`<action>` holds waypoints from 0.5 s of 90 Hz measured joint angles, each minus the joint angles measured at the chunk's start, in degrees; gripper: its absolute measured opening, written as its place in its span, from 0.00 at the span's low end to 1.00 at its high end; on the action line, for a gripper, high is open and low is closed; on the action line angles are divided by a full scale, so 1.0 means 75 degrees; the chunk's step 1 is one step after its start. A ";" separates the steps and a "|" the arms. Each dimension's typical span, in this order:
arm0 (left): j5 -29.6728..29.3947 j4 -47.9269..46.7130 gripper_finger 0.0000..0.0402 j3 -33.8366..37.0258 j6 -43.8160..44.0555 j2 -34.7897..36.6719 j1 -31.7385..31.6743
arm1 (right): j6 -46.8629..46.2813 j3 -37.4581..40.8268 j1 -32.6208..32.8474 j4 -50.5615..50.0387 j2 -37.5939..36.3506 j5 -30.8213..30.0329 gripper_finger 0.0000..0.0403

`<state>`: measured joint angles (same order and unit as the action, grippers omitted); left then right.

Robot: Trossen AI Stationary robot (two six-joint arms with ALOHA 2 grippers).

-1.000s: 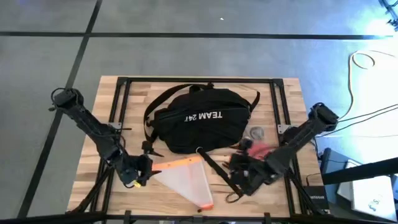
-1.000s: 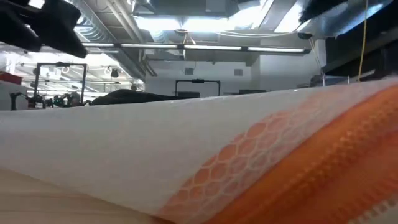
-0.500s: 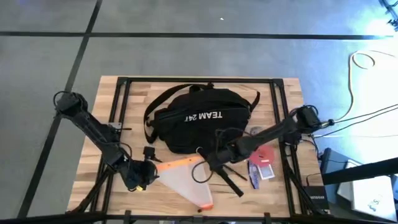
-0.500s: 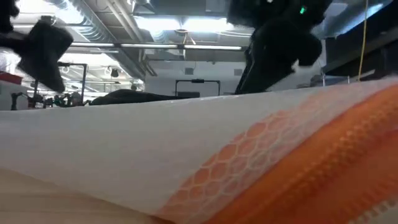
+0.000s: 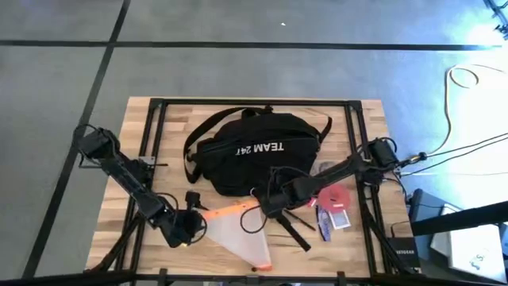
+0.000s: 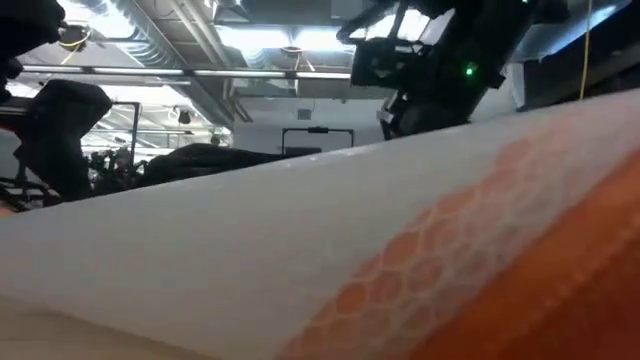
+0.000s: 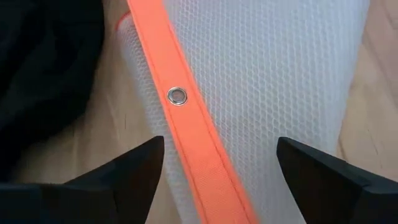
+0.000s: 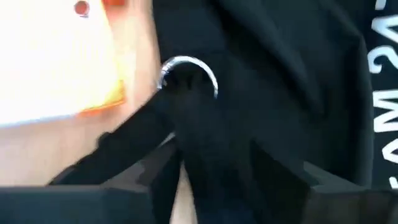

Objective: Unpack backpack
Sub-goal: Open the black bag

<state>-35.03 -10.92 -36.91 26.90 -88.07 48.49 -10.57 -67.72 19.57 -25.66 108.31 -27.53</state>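
The black backpack (image 5: 254, 147) with white lettering lies at the middle of the table. One of its black straps, with a metal ring (image 8: 186, 65), trails toward the near edge. My right gripper (image 5: 266, 202) is open at that strap, which runs between its fingers (image 8: 214, 171). A translucent mesh pouch with orange trim (image 5: 238, 226) lies near the front edge and fills the low view (image 6: 300, 260). My left gripper (image 5: 190, 226) is open over the pouch's left end. Its fingers stand on either side of the orange trim (image 7: 186, 124). My right gripper has the black strap (image 8: 205, 143) just below the ring between its two fingers, coming from the table's right side. The view is blurred, and I cannot tell whether the fingers touch the strap.
To the right of the backpack lie a grey disc (image 5: 327, 168), a red round item (image 5: 333, 196), a red card (image 5: 340, 219) and a blue-and-white packet (image 5: 324, 228). A black frame (image 5: 151, 119) borders the wooden tabletop.
My right gripper has swung from the near right part of the table toward the left, to the strap at the backpack's near side, uncovering the small items on the right. My left gripper has moved a little right, toward the pouch's orange trim.
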 joint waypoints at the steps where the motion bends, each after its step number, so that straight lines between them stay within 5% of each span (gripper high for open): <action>1: 0.0001 0.0001 0.74 0.0000 0.0018 0.0000 0.0008 | 0.0009 0.0000 -0.0004 0.0021 -0.0011 0.0000 0.35; 23: -0.0149 0.0010 0.74 0.0000 0.0363 0.0000 0.0341 | 0.0182 -0.0021 -0.0005 0.0044 -0.0094 0.0079 0.04; 45: -0.1103 -0.0032 0.74 0.0000 0.0360 0.0081 0.0679 | 0.0642 -0.0867 -0.0017 -0.0156 -0.0100 -0.0249 0.03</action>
<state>-43.30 -11.16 -36.91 29.61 -87.46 53.58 -5.76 -74.23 19.44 -26.83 107.57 -29.40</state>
